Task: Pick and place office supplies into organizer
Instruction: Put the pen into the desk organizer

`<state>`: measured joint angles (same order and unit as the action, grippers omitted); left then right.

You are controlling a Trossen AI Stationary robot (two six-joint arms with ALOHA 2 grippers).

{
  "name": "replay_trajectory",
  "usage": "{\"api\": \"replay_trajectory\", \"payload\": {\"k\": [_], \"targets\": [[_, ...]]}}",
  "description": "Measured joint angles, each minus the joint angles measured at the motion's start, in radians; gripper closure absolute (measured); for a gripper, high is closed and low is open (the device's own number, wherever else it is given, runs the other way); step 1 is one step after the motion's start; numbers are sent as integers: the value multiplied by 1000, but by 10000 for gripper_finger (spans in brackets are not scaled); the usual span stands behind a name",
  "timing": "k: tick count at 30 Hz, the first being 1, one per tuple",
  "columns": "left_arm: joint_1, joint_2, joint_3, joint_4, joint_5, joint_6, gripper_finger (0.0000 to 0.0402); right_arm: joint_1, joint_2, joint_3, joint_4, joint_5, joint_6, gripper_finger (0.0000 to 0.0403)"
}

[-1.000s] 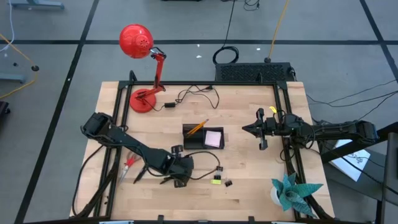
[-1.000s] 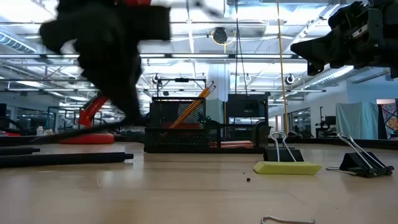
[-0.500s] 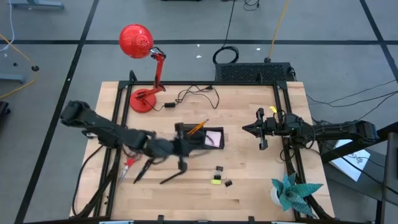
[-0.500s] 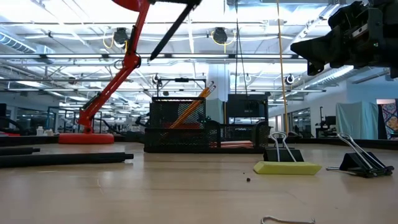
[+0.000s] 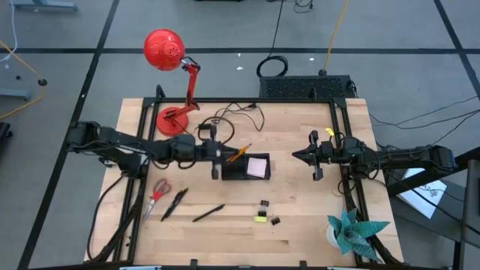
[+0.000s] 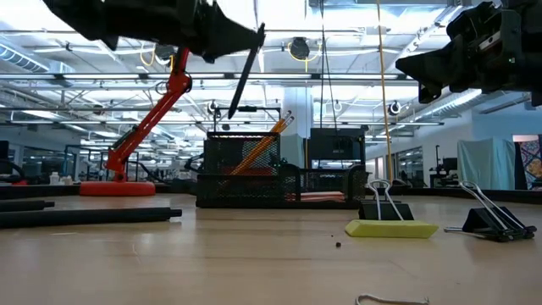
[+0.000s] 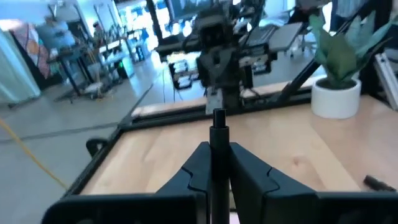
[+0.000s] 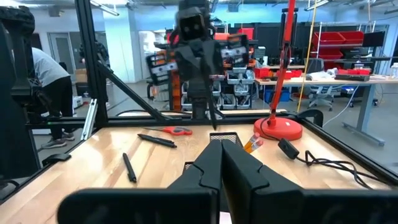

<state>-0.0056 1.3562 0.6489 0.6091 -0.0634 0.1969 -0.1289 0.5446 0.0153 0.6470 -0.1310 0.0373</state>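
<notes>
My left gripper [image 5: 214, 152] hovers just left of the black organizer [image 5: 244, 166], shut on a black pen [image 5: 215, 171]. The organizer's upright compartment has orange pencils [image 5: 238, 153] sticking out of it, and a pink sticky-note pad [image 5: 258, 166] lies in its low section. On the table lie red-handled scissors [image 5: 158, 190], two black pens [image 5: 176, 201] [image 5: 208, 213], black binder clips [image 5: 264, 204] [image 5: 275, 220] and a yellow-green piece [image 5: 260, 217]. My right gripper [image 5: 295, 156] waits shut, raised, to the right of the organizer. My left gripper pinches the black pen's shaft [image 7: 219, 155] between its two fingers. The fingers come level from the table's left and lie across the pen. The pen [image 6: 240, 85] is lifted clear and tilted, slanting down below the gripper above the organizer's left end.
A red desk lamp [image 5: 176, 120] with its cord [image 5: 232, 114] stands on the far left part of the table. A teal paper plant [image 5: 352, 229] sits at the near right corner. Bare wood lies between the organizer and the loose supplies.
My left gripper has risen from the tabletop near the near edge with a black pen in its hold. It has swung toward the far edge, up to the organizer's left end. Another pen that it stood over now shows lying on the table.
</notes>
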Motion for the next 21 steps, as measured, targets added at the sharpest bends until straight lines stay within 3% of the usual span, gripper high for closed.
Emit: {"api": "replay_trajectory", "payload": {"k": [6, 21], "targets": [[72, 22, -3, -14, 68, -17, 370, 0, 0, 0, 35, 0, -7, 399], [104, 246, -2, 101, 73, -114, 366, 0, 3, 0, 30, 0, -4, 399]]}}
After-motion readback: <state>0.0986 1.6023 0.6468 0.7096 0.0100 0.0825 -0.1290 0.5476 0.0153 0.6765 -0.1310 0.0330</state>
